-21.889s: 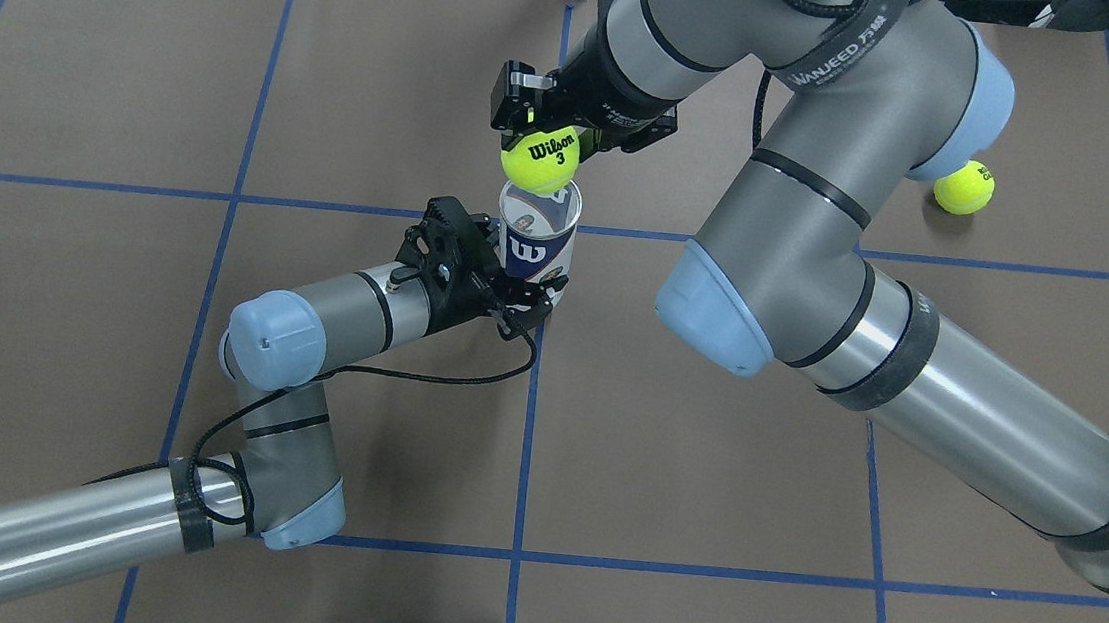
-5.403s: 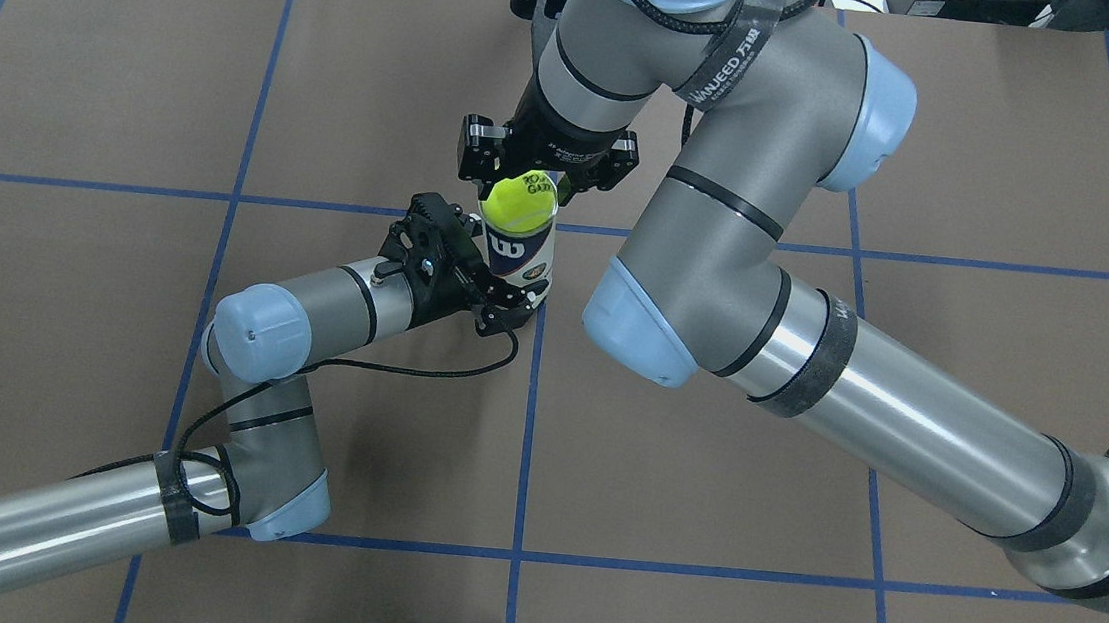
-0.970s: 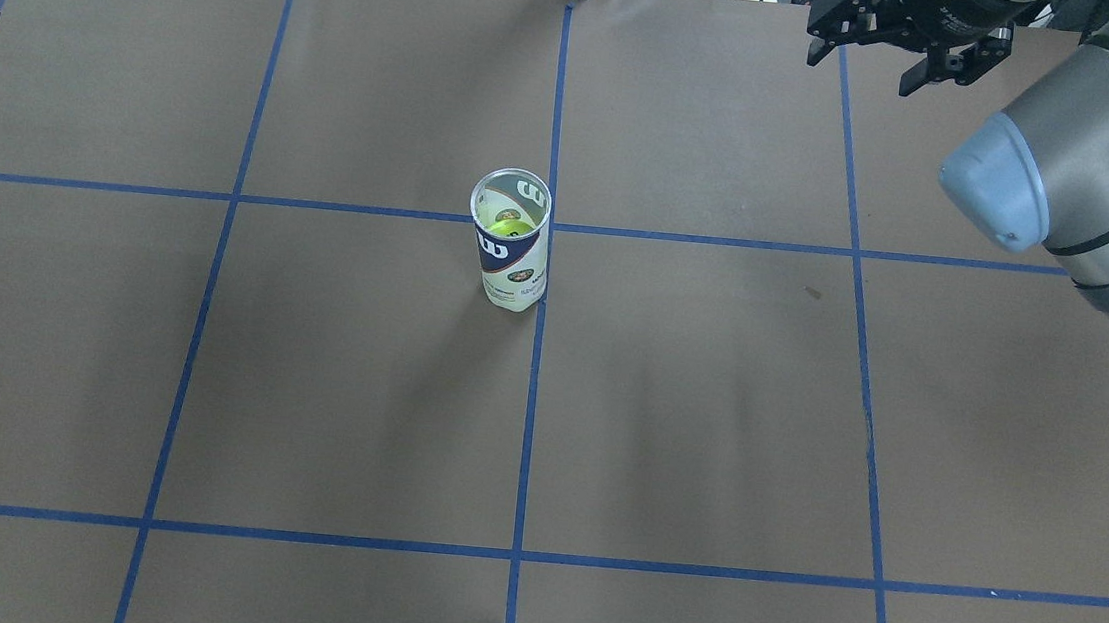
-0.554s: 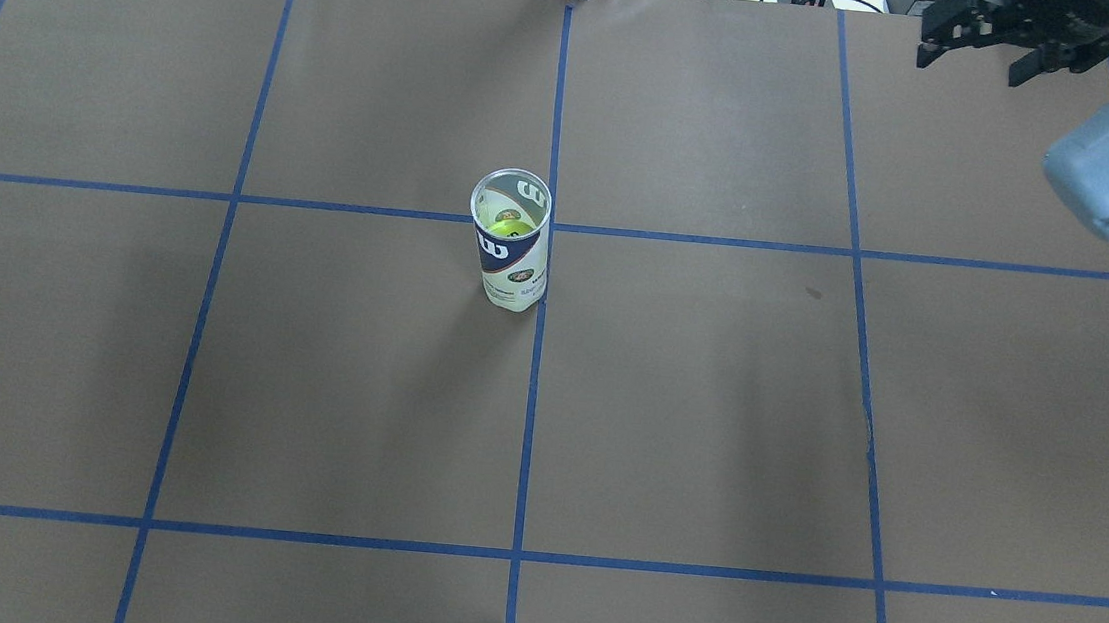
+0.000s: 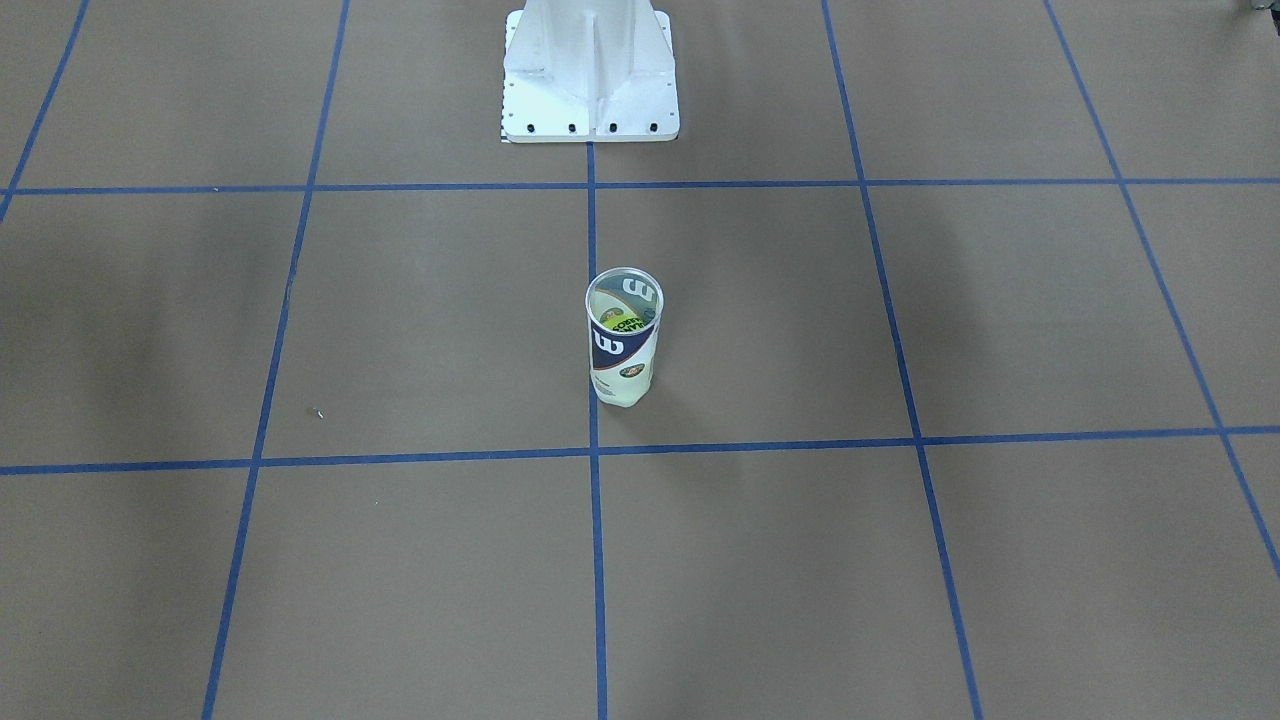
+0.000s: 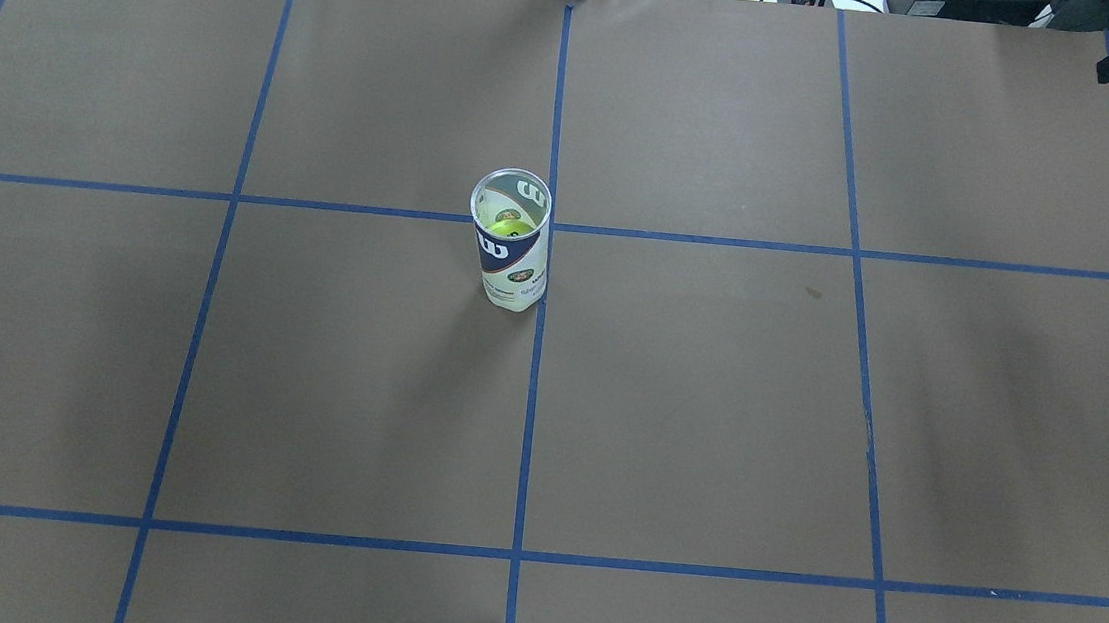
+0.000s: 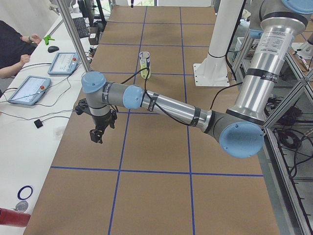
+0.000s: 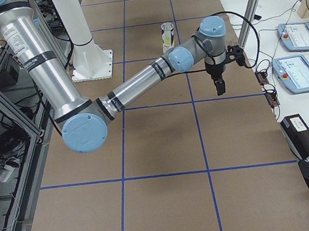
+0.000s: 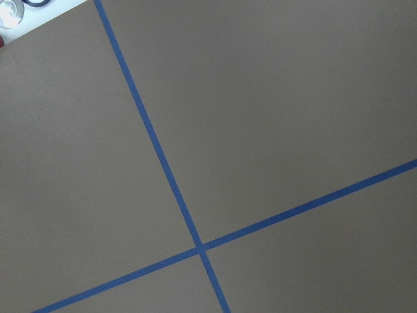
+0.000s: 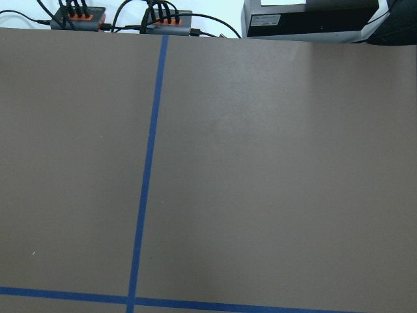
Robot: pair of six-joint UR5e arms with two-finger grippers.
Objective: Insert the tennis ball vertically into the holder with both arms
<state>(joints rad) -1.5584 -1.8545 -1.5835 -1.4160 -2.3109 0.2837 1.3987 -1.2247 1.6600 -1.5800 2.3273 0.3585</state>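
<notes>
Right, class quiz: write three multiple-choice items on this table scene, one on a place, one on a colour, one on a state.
1. Where is the can? A on the white base; B beside a crossing of blue lines; C at the table's edge.
2. The ball inside is: A red; B yellow-green; C white.
3. The can is: A tipped over; B gripped; C upright, untouched.
Answers: B, it stands right beside the crossing; B, yellow-green shows through the open top; C, it stands on end with nothing touching it.
</notes>
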